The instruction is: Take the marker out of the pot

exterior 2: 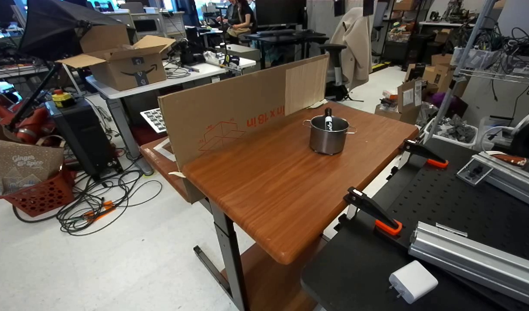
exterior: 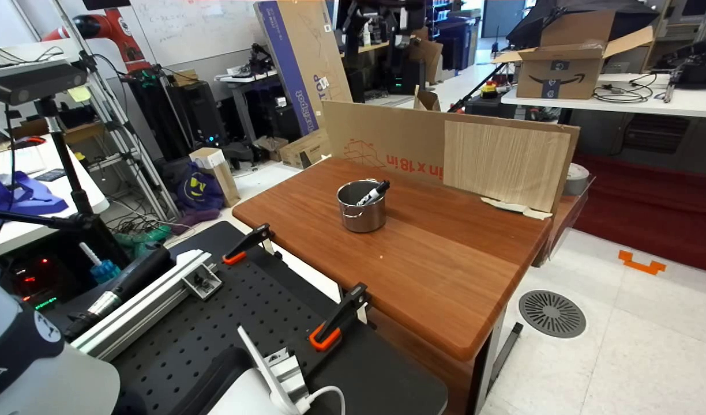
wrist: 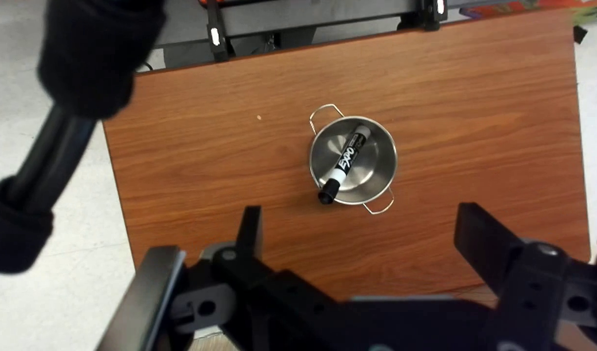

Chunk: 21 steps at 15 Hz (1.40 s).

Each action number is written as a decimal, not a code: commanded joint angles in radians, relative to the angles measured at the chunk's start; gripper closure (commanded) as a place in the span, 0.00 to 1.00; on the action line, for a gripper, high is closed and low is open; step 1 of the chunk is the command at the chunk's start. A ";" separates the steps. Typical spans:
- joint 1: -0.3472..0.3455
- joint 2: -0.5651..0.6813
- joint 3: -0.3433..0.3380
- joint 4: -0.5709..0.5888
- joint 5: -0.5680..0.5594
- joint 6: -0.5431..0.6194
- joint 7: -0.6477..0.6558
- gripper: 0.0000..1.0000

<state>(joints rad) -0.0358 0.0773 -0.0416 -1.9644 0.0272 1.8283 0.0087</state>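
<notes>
The pot (exterior: 364, 218) is a small steel cylinder with wire handles and stands upright on the wooden table in both exterior views (exterior 2: 327, 143). The marker (exterior: 371, 195) is a black and white pen with a black cap; it leans inside the pot with the cap end sticking out over the rim, as also seen in an exterior view (exterior 2: 328, 123). In the wrist view I look down on the pot (wrist: 384, 163) and the marker (wrist: 347, 157) lying across its opening. My gripper (wrist: 361, 209) is wide open and empty, above the table. Its fingers show at the top of both exterior views.
The wooden table (exterior: 445, 265) bears the pot. A cardboard panel (exterior: 399, 138) stands along one long edge. Two black clamps with orange pads (exterior: 341, 317) (exterior 2: 372, 209) sit at the opposite edge, joining a black perforated board (exterior: 261, 311). A dark cable-like part (wrist: 59, 131) crosses the wrist view's left.
</notes>
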 commanded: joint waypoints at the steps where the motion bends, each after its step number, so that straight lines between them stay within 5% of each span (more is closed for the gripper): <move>1: 0.019 0.037 0.012 -0.026 -0.029 0.112 0.125 0.00; 13: 0.114 0.222 -0.024 -0.115 -0.257 0.476 0.543 0.00; 21: 0.139 0.257 -0.057 -0.200 -0.327 0.608 0.667 0.00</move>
<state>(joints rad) 0.0748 0.3278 -0.0690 -2.1337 -0.2593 2.3665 0.6287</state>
